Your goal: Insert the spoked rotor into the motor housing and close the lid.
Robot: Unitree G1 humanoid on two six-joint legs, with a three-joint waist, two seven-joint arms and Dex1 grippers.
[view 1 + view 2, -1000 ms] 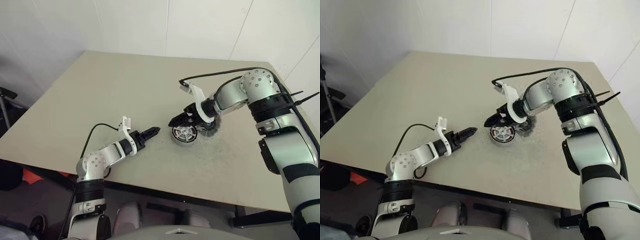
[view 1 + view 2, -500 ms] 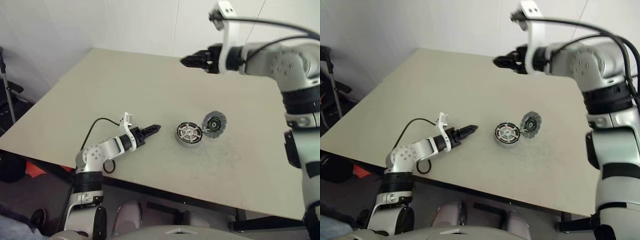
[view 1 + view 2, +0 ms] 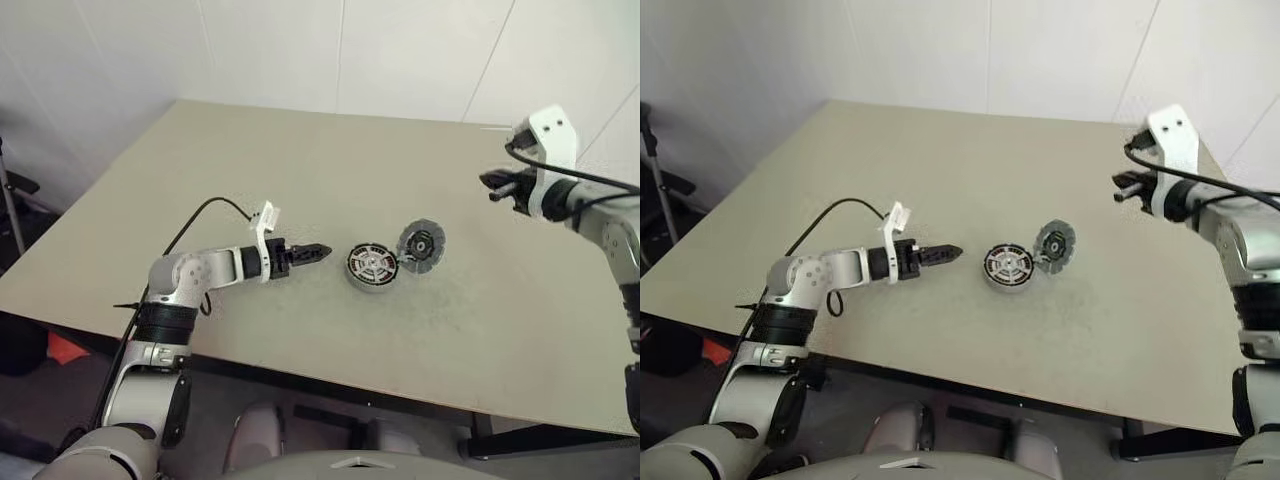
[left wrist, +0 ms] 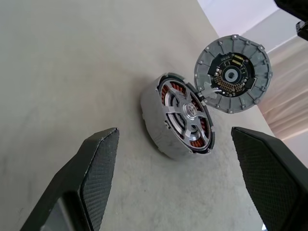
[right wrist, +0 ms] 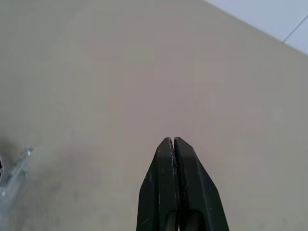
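On the beige table in the head view, the motor housing sits mid-table with the spoked rotor inside and the lid propped tilted against its right side. Through the left wrist view, the left gripper stands wide and empty, just left of the housing. Over bare tabletop in the right wrist view, the right gripper is pressed together on nothing, well right of the lid.

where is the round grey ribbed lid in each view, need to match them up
Left eye view: the round grey ribbed lid sits right of centre, leaning against the squat silver motor housing.
Right eye view: lid just right of centre, again at the housing's right.
Left wrist view: lid upper right, tilted, dark inner face showing.
Right wrist view: I can't make out the lid.
Shared landmark: the housing with the shiny spoked rotor inside.
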